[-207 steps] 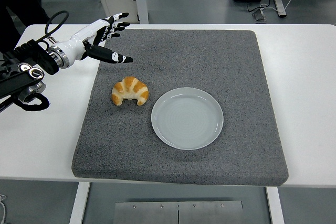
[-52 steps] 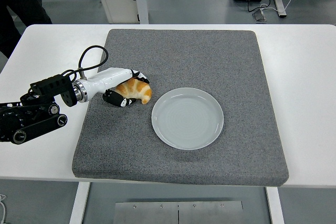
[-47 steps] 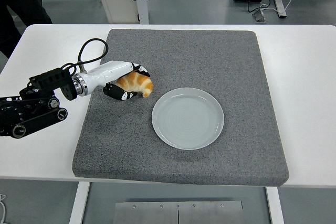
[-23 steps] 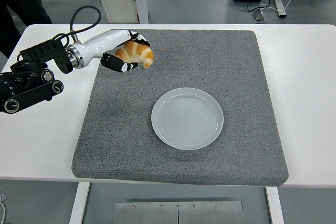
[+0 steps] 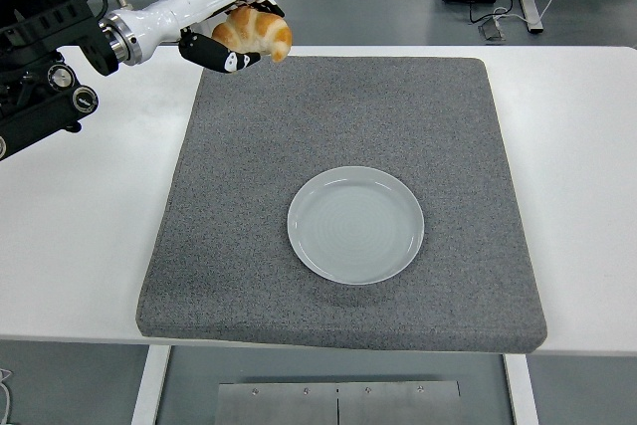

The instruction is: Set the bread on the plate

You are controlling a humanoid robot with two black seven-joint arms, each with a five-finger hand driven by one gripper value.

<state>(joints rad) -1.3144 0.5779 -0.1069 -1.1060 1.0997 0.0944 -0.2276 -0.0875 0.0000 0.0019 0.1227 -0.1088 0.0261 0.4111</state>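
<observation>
left hand (image 5: 227, 25) gripping bread (image 5: 255, 33) | raised over mat (image 5: 348, 126) far-left corner | plate (image 5: 355, 224) bare

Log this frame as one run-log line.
phase: carry | left hand: shut on croissant, raised near gray mat's far-left corner | plate: empty, mid-mat | right hand: not in view

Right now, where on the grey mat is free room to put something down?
The grey mat is bare all around the white plate, which is empty too. The only busy spot is above the mat's far left corner, where the left hand holds the croissant in the air.
</observation>
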